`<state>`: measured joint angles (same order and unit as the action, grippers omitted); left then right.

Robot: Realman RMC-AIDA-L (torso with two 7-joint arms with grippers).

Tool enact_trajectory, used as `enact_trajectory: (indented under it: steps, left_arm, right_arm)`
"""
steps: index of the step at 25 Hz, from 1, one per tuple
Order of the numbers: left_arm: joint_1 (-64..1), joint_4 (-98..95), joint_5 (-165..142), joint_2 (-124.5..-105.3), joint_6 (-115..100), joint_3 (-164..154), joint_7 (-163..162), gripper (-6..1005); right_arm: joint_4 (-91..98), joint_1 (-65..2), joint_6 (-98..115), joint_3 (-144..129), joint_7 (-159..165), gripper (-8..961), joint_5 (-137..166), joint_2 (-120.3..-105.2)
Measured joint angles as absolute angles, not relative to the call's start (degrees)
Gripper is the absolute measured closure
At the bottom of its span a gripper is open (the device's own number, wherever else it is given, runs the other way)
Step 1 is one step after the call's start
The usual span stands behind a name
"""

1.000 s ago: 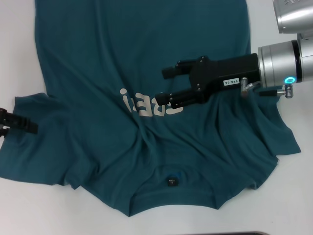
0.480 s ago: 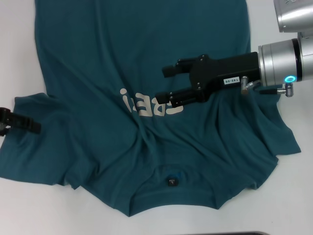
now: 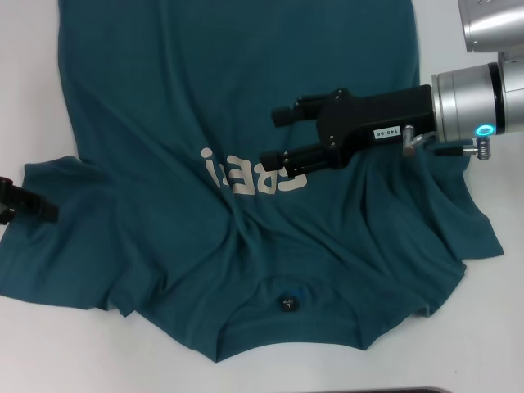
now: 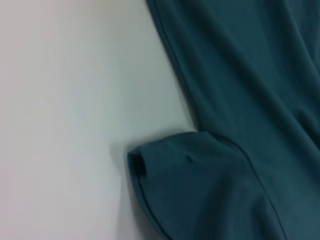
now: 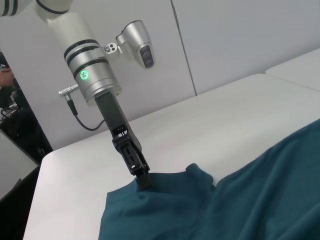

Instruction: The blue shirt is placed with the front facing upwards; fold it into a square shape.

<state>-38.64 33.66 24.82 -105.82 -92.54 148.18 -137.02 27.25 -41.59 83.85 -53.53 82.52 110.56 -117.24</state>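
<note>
The blue shirt (image 3: 246, 147) lies spread out on the white counter (image 3: 491, 327), front side up, with pale letters (image 3: 254, 176) on the chest and a small black neck label (image 3: 287, 304) near the collar. The cloth is bunched and wrinkled around the middle and the sleeves. The right gripper (image 3: 277, 137) hangs over the chest of the shirt, just above the letters, with its two black fingers spread apart and nothing between them. The left gripper (image 5: 144, 181) is at the edge of the shirt's sleeve (image 4: 200, 190), with its tip down on the cloth. I cannot tell if its fingers are together or apart.
</note>
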Motion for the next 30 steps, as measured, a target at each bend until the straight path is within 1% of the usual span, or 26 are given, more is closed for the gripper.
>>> enact_trajectory:
  steps: [5,10,22,27,30]
  left_arm:
    - [-38.64,34.0,23.69,-105.8,-92.4,148.15,-137.56,502]
    - [-38.71,34.18,23.23,-105.98,-91.8,147.61,-137.72,710]
    - [-38.88,34.19,23.19,-105.73,-91.66,147.3,-137.41,936]
    - [-38.95,34.19,23.2,-105.47,-91.68,147.3,-137.4,950]
    - [-39.09,34.2,23.2,-104.77,-92.11,147.3,-137.49,949]
  right_arm:
    - [27.25,-41.75,83.84,-53.52,82.53,71,110.48,-117.24]
    - [27.25,-41.84,83.84,-53.53,82.53,72,110.47,-117.25]
    - [27.25,-41.93,83.77,-53.53,82.32,71,110.4,-117.29]
    - [27.25,-41.93,83.58,-53.52,82.14,71,110.39,-117.32]
    - [27.25,-41.92,83.01,-53.52,82.05,71,110.39,-117.38]
